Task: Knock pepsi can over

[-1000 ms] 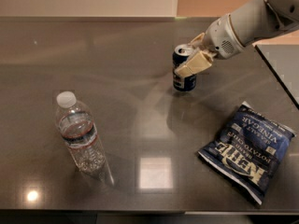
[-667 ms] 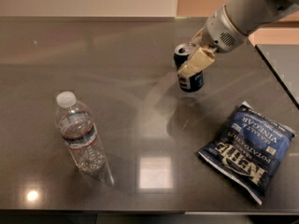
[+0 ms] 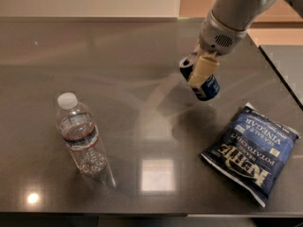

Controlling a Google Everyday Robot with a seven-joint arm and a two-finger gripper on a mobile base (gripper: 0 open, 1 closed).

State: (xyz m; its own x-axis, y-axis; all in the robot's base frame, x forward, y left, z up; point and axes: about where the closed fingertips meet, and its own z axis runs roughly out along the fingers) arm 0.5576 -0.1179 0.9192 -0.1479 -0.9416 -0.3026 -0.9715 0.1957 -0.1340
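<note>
The cream-tipped grey hand [image 3: 200, 71] sat against the dark blue, silver-topped pepsi can [image 3: 208, 87]. The chip bag [image 3: 251, 152] was blue with white lettering, the bottle [image 3: 80, 138] clear with a white cap, the counter [image 3: 94, 56] glossy dark grey.

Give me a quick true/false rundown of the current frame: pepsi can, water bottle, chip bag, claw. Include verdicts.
1. The pepsi can is tilted, its silver top pointing up and left. True.
2. The water bottle lies on its side. False: it stands upright with its white cap on, at the left of the table.
3. The claw is right at the pepsi can, reaching down from the upper right. True.
4. The chip bag sits left of the water bottle. False: it lies flat at the front right of the table.
5. The chip bag touches the pepsi can. False: bare table shows between them.
</note>
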